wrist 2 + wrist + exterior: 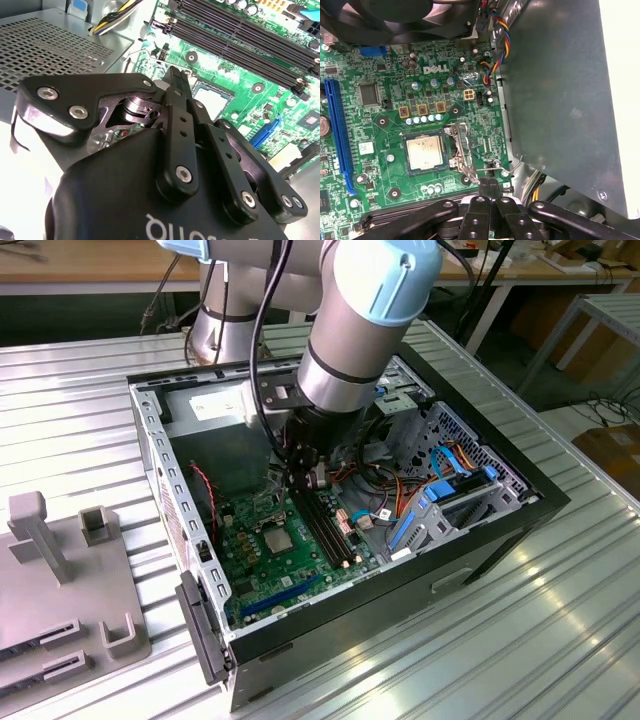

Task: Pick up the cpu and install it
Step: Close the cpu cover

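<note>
The cpu [424, 152], a small square chip with a silver-grey top, lies flat in the black-framed socket on the green motherboard [375, 125]; it is also seen at cpu [280, 538] and cpu [212, 101]. My gripper [489, 184] hangs inside the open computer case, just beside the socket on the side of its thin metal lever [466, 160]. Its fingers are pressed together with nothing between them. The same gripper [300, 480] sits above the board in the exterior view, and in the second wrist view the gripper [174, 75] partly covers the socket's edge.
The black computer case [500, 530] walls in the board. Black memory slots [325, 525] run beside the socket. A blue slot [337, 135], a black fan [395, 17], coloured cables [495, 45] and a grey metal box [555, 100] surround it. A grey fixture [60, 580] stands on the ribbed table.
</note>
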`<action>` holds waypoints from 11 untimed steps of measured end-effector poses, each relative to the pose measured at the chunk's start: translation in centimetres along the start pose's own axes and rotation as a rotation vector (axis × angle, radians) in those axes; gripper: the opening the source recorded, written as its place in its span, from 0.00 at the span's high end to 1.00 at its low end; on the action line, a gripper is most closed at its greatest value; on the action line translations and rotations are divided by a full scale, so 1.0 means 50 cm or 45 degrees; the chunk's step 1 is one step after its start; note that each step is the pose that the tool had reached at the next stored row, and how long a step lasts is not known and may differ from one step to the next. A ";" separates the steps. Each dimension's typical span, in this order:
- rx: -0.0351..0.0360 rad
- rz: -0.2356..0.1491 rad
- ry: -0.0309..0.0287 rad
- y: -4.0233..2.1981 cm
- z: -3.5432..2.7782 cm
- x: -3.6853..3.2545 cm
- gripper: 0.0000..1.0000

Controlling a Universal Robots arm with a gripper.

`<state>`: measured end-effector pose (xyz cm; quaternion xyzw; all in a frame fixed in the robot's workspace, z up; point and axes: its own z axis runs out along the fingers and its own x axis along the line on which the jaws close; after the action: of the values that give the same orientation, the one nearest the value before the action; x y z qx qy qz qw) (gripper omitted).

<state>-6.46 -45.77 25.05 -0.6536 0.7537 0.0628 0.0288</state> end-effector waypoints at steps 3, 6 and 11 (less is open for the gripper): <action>0.0000 -0.001 -0.0002 0.000 0.000 0.003 0.89; -0.0001 -0.001 0.0001 -0.001 -0.001 0.007 0.89; -0.0001 -0.002 0.0001 -0.002 -0.002 0.013 0.89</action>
<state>-6.46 -46.45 25.05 -0.6541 0.7533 0.0628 0.0287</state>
